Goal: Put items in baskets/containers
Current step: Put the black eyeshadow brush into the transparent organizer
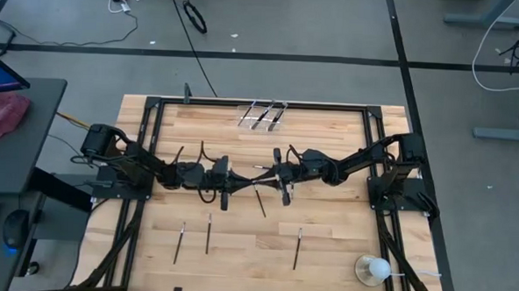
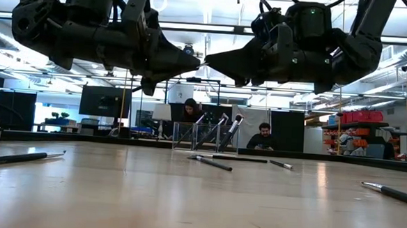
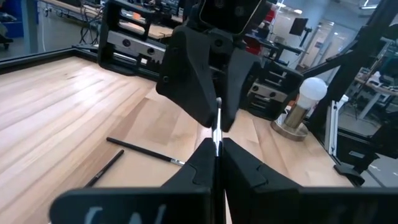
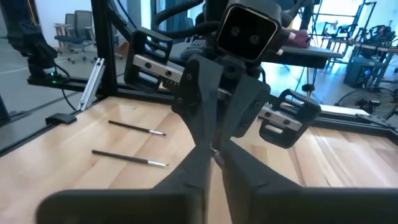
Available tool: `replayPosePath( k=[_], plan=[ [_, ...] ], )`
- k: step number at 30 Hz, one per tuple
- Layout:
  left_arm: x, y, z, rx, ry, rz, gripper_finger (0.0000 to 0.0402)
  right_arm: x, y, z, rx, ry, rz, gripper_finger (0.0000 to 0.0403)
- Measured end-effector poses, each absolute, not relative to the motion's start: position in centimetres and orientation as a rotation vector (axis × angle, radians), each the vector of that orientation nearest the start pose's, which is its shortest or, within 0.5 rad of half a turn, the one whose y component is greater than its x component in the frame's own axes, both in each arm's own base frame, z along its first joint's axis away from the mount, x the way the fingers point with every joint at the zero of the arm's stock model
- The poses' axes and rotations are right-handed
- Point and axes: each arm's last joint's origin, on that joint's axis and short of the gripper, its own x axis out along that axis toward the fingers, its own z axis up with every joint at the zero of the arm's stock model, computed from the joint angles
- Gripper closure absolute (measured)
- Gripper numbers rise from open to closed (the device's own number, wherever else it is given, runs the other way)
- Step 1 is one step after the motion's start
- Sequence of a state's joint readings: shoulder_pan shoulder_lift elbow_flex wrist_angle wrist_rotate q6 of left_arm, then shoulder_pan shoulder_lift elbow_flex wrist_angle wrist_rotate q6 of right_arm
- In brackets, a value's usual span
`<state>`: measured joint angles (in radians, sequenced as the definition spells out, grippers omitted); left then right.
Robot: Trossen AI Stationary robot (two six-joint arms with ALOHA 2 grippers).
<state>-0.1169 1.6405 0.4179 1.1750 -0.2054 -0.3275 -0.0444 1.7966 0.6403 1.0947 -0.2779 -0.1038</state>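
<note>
- The left pincer (image 1: 243, 170) hung above the middle of the pale wooden bench (image 1: 325, 245), its dark fingers pinched narrow on a thin black makeup brush with a silver ferrule (image 3: 217, 127); in the left wrist view the brush stood out straight from between the fingertips.
- The right pincer (image 1: 270, 170) met it tip to tip from the right, and its fingers looked drawn in around the other end of that same brush, so both pincers appeared to have it at once.
- In the low view the two pincers were well clear of the bench top, the brush bridging the small gap between them.
- Judged from this, the step in hand was a hand-over of one brush from the left arm to the right.
- The small clear rectangular plastic holder (image 1: 262, 117) stood at the far edge of the bench, near the middle, with a few brushes leaning in it already.
- More loose brushes lay flat: one (image 1: 260, 201) just near of the pincers, three (image 1: 208, 233) along the near part of the bench.
- A white round ball on a brass-coloured base (image 1: 373, 270) sat at the near right corner, apart from the work.
- The next move likely called for the left pincer to let go while the right kept a firm hold, then a carry far to the holder and a tip-down release; a slack grip could drop the brush.
</note>
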Motion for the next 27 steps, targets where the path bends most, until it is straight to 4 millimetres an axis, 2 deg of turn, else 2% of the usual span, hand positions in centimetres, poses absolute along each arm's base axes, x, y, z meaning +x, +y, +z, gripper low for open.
replayPosePath(
  k=[4, 7, 11, 13, 16, 20, 24, 27],
  plan=[
    [27.3, -2.6, 15.2, -0.321, 0.035, 0.096, 0.0379, 32.8, -0.7, 15.4, -0.098, 0.061, 0.241, 0.0393],
    [27.3, -2.6, 15.2, -0.320, 0.033, 0.108, 0.0365, 32.8, -0.7, 15.3, -0.095, 0.066, 0.241, 0.0395],
    [27.3, -2.4, 15.4, -0.271, 0.017, 0.134, 0.0322, 32.6, -0.9, 15.0, -0.058, 0.149, 0.210, 0.0398],
    [27.3, -2.4, 15.2, -0.235, 0.040, 0.136, 0.0291, 32.4, -1.5, 15.8, -0.065, 0.215, 0.139, 0.0399],
    [27.0, -2.4, 15.4, -0.184, 0.111, 0.156, 0.0241, 32.3, -2.7, 18.3, -0.114, 0.341, 0.009, 0.0401],
    [25.5, -2.0, 15.1, -0.155, 0.316, 0.250, 0.0191, 32.7, -5.3, 23.4, -0.190, 0.507, -0.128, 0.0401],
    [23.9, -1.6, 15.0, -0.174, 0.458, 0.389, 0.0177, 33.7, -9.6, 28.4, -0.242, 0.552, -0.241, 0.0402],
    [23.3, -1.3, 14.7, -0.188, 0.499, 0.484, 0.0181, 34.7, -13.0, 30.3, -0.252, 0.571, -0.268, 0.0402]
  ],
)
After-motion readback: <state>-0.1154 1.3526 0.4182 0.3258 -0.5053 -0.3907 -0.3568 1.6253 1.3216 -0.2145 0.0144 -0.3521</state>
